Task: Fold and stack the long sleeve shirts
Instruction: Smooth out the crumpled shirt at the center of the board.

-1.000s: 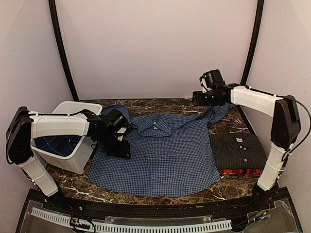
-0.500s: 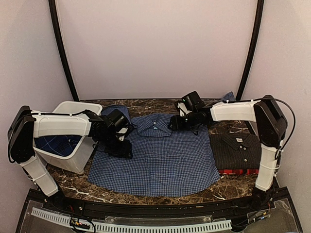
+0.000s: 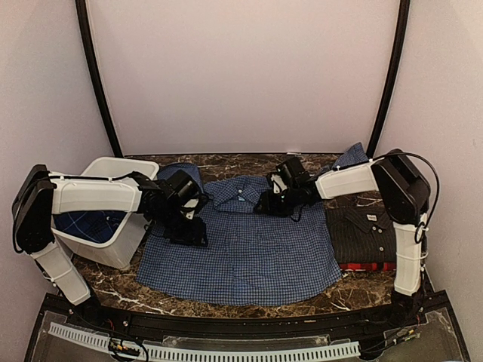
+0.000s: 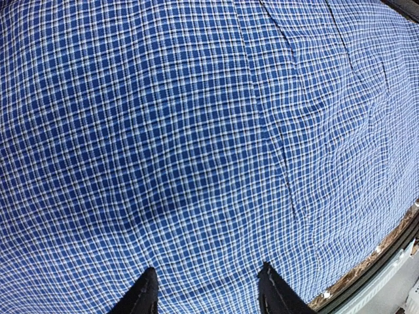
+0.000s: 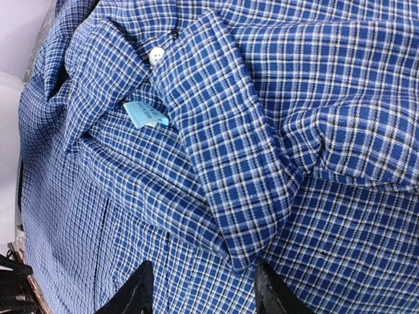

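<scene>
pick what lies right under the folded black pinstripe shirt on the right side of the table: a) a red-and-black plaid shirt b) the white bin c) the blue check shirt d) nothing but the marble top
a, the red-and-black plaid shirt shows as a strip along the near edge beneath the black pinstripe shirt.

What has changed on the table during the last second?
The right gripper swung from the far right corner leftward and nearer, to the collar of the blue-and-white shirt; its jaws stand apart. The left gripper stayed on the shirt's left side; the folded black shirt and the white bin did not move.
</scene>
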`<state>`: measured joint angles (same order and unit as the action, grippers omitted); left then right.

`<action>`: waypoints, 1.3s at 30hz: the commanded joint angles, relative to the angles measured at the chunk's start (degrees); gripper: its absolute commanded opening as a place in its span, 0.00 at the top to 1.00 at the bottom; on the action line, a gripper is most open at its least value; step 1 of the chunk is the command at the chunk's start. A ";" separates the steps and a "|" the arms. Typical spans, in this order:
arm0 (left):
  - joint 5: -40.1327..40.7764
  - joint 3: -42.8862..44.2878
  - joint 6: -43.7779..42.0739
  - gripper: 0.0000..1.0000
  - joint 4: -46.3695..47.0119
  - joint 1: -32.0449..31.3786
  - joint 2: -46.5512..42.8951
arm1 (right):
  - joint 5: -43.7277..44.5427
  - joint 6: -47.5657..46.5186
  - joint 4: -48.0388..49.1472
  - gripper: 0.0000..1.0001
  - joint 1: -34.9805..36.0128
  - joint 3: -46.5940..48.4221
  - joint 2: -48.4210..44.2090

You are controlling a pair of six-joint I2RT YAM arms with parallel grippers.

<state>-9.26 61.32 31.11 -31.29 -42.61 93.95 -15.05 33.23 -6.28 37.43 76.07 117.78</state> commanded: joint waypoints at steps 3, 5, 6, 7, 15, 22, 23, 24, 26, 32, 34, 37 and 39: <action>-1.20 -1.63 0.53 0.50 1.03 -0.12 -0.99 | -0.96 4.00 4.80 0.53 0.27 1.03 3.58; -1.13 -1.85 0.48 0.50 1.05 -0.18 -1.19 | -0.63 4.56 5.74 0.53 0.20 0.97 3.81; -1.12 -2.09 0.55 0.50 1.05 -0.19 -1.25 | -0.21 4.96 5.98 0.53 0.12 0.83 3.82; -1.16 -2.17 0.60 0.50 1.19 -0.19 -1.34 | -0.04 5.21 6.02 0.53 -0.02 0.75 3.89; -1.26 -3.35 0.49 0.50 1.14 -0.13 -1.50 | -0.96 7.26 8.94 0.68 -1.30 1.63 4.99; -1.07 -3.91 0.32 0.50 0.68 -0.19 -1.70 | -0.37 7.11 7.66 0.91 -2.28 5.93 5.24; -1.01 -4.03 0.34 0.50 0.65 -0.19 -1.73 | -0.35 6.98 7.53 0.92 -2.54 6.79 5.27; -1.02 -4.11 0.35 0.50 0.58 -0.19 -1.73 | -0.40 6.91 7.52 0.94 -2.80 7.60 5.46; -1.07 -4.42 0.39 0.50 0.65 -0.19 -1.75 | -0.87 6.66 7.45 0.98 -3.48 9.75 6.25; -1.49 -4.82 0.43 0.50 0.96 -0.19 -1.28 | -1.88 5.51 7.35 1.00 -5.97 19.25 11.26; -1.61 -5.00 0.44 0.50 1.09 -0.15 -1.25 | -2.04 5.26 7.76 1.00 -7.02 23.86 13.54; -1.49 -5.71 0.48 0.50 1.00 -0.19 -1.44 | -2.23 4.88 8.39 1.00 -8.77 30.13 17.78; -1.37 -6.17 0.52 0.50 0.85 -0.19 -1.73 | -3.65 4.89 9.46 1.00 -10.12 34.49 21.55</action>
<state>-10.35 56.55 31.31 -29.85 -42.63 93.95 -17.06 39.09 0.34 29.80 103.96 134.26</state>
